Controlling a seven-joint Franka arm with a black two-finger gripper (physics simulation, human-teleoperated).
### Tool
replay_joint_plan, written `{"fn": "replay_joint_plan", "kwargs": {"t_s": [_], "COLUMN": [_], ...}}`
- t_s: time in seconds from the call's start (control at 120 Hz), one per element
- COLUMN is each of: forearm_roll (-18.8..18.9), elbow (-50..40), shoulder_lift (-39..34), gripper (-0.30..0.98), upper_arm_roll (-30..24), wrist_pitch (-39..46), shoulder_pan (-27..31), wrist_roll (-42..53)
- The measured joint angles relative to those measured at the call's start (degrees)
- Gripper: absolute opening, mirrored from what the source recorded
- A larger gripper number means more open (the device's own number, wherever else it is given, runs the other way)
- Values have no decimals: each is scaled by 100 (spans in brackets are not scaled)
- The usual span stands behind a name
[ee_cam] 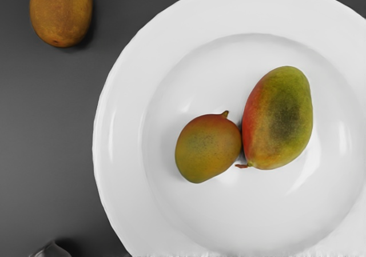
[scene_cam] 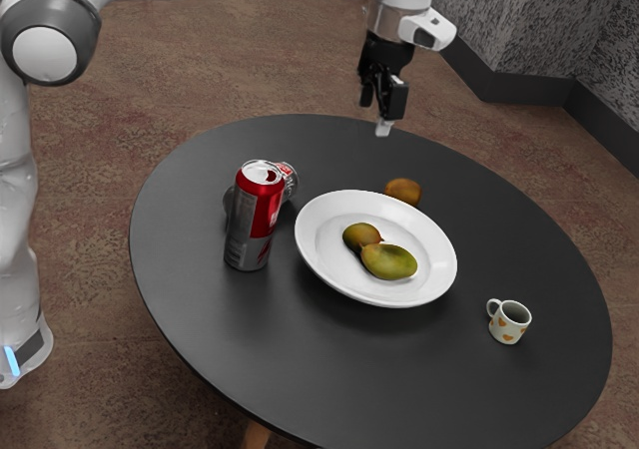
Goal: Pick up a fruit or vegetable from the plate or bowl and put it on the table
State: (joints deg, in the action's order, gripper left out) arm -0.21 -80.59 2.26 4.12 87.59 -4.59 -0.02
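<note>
- Small mango [ee_cam: 208,148]: on the plate [ee_cam: 120,125], below the pincer [scene_cam: 383,125]. Probably light, firm, slippery-skinned; best taken across its narrower middle.
- Large mango [ee_cam: 278,120]: just beside it, likely heavier, easily nudged.
- Pincer: raised; whether spread or pressed together, I cannot tell.
- Brown fruit [scene_cam: 403,191]: on the desk [scene_cam: 200,309], below the pincer.

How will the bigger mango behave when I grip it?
The bigger mango has smooth-looking skin, so it may slip. Being rounded, it could roll if nudged. The smaller mango lies right beside it and would probably shift too.
</note>
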Motion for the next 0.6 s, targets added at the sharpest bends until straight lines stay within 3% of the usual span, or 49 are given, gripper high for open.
{"fn": "replay_joint_plan", "kwargs": {"t_s": [0.217, 0.308, 0.467, 0.6], "forearm_roll": [-44, -46, -30, -19], "elbow": [57, 494, 706, 782], "shoulder_lift": [48, 270, 562, 958], "gripper": [69, 69, 68, 69], "upper_arm_roll": [24, -210, -509, -465], "wrist_pitch": [-73, -79, -10, 124], "shoulder_pan": [-160, -69, -783, -685], "wrist_roll": [7, 7, -2, -4]}}
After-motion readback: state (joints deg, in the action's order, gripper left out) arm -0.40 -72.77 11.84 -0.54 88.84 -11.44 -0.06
